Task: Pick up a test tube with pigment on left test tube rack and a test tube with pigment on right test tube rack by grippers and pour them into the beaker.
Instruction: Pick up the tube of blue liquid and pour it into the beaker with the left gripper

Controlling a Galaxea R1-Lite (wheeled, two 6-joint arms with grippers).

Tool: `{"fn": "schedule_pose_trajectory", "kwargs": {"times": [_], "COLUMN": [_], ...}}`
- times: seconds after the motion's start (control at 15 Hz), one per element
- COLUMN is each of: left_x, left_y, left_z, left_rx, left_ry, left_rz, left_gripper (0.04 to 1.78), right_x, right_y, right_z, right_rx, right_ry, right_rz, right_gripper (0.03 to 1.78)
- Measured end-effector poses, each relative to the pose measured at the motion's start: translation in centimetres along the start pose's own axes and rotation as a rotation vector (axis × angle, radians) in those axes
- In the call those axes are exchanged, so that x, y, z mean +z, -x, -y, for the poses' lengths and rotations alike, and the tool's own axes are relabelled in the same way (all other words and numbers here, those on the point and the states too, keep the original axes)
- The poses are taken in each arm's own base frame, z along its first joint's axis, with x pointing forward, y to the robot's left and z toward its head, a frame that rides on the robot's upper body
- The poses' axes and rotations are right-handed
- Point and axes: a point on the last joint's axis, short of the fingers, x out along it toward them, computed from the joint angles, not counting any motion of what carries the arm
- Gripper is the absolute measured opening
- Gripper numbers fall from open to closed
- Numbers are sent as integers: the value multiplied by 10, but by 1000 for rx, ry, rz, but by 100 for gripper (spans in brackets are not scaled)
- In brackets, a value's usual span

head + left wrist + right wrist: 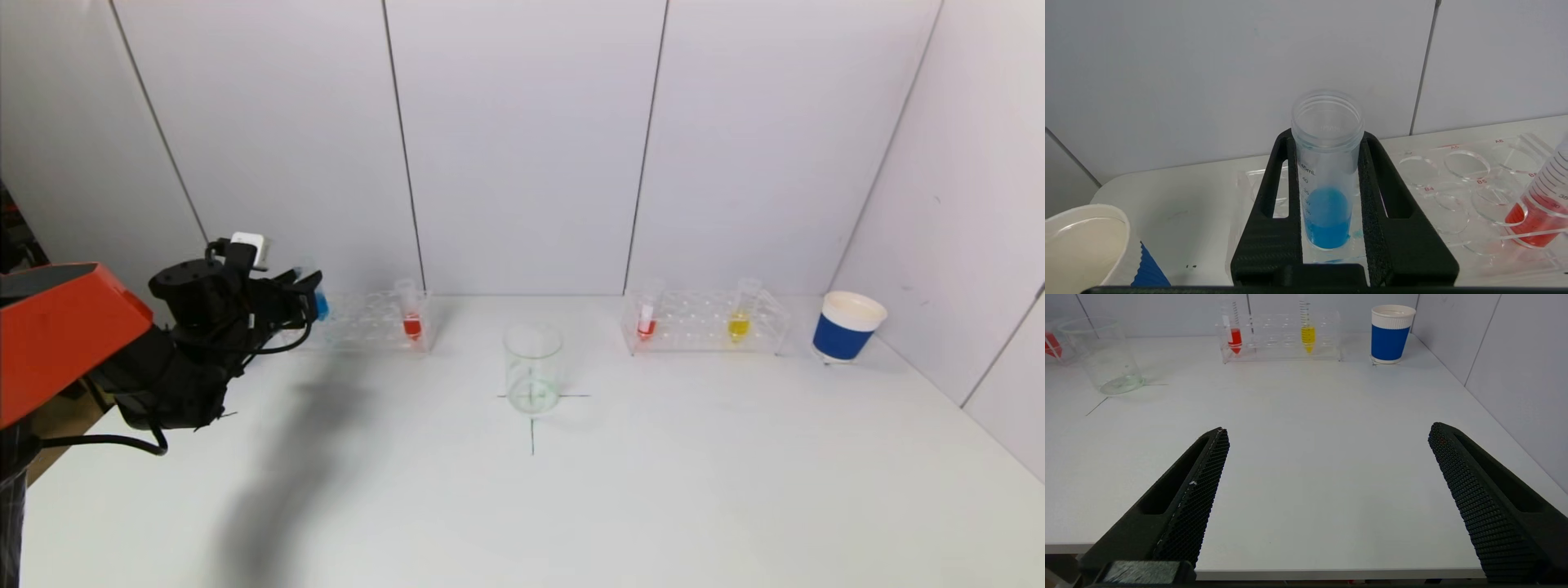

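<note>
My left gripper [313, 294] is shut on an upright test tube of blue pigment [1327, 212] at the far-left end of the left rack [367, 322]; its fingers [1274, 196] press both sides of the tube. A red tube [411, 317] stands at that rack's right end. The right rack [702, 322] holds a red tube [647, 320] and a yellow tube [739, 320]. The glass beaker [532, 367] stands between the racks on a cross mark. My right gripper [1329, 430] hangs open and empty over the table's near edge, outside the head view.
A blue-and-white paper cup [847, 327] stands right of the right rack by the side wall. Another paper cup [1086, 245] sits beside the left rack. White wall panels close off the back and right of the table [653, 490].
</note>
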Motion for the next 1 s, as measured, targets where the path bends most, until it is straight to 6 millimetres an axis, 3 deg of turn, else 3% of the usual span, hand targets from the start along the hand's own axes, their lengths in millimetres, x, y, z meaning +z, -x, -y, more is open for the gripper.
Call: {"fn": "schedule_pose_trajectory", "kwargs": {"times": [0.47, 1.0], "left_x": [46, 132], "left_y": [9, 45], "left_z": [-2, 10], "left_rx": [8, -52], "left_ry": [-10, -10], "left_rz": [42, 85], "left_gripper": [43, 43], "right_x": [0, 0], "right_y": [0, 0], "right_z": [0, 0], "right_rx": [0, 0], "right_ry": [0, 0], "right_rz": [0, 0], "right_gripper": [177, 177]}}
